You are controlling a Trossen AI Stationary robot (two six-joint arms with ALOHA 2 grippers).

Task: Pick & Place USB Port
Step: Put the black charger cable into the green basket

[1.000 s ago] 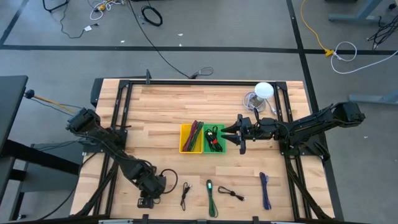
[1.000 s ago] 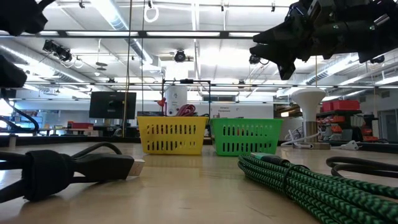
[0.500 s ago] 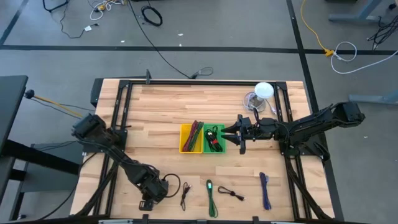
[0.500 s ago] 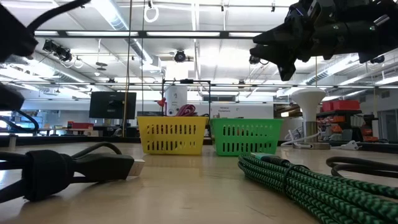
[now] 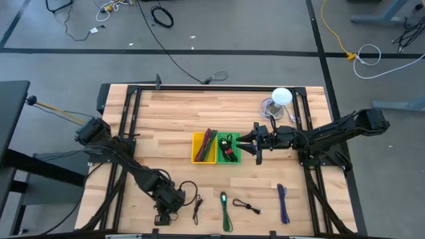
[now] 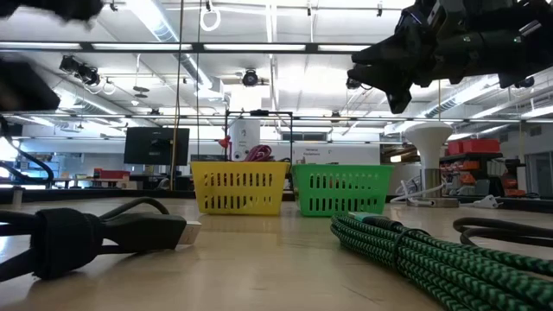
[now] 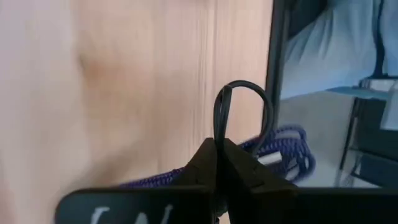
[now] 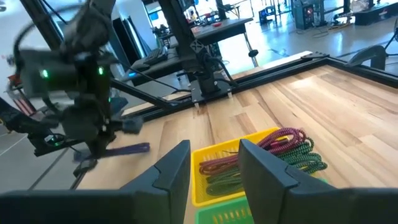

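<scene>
Low at the near edge of the wooden surface (image 5: 172,119), toward its left corner: left gripper (image 5: 167,201), fingers (image 7: 239,171) pressed together and pinching a loop of black cable (image 7: 219,118). Loop standing up clear of the fingertips in the left wrist view; rest of that cable curling just beside the gripper, up off the boards.

Along the same near strip, going right:
- a second black cable (image 5: 198,209) lying straight, with a dark plug (image 6: 104,231) flat on the wood
- a green braided cable (image 6: 415,250)
- a small black cable (image 5: 246,207)
- a purple cable (image 5: 283,202), well apart from the left gripper

None of these touching a gripper.

Mid-surface: yellow basket (image 6: 239,187) and green basket (image 6: 341,190) side by side, walls touching. Red and green cords in the yellow one, black cords in the green one.

Right gripper (image 5: 247,146) hanging above the surface just at the green basket's right edge, pointing toward the baskets. Fingers (image 8: 174,168) spread, with nothing between them.

Farther back, near the right rear corner: a white domed object (image 5: 282,96) on a stem.
</scene>
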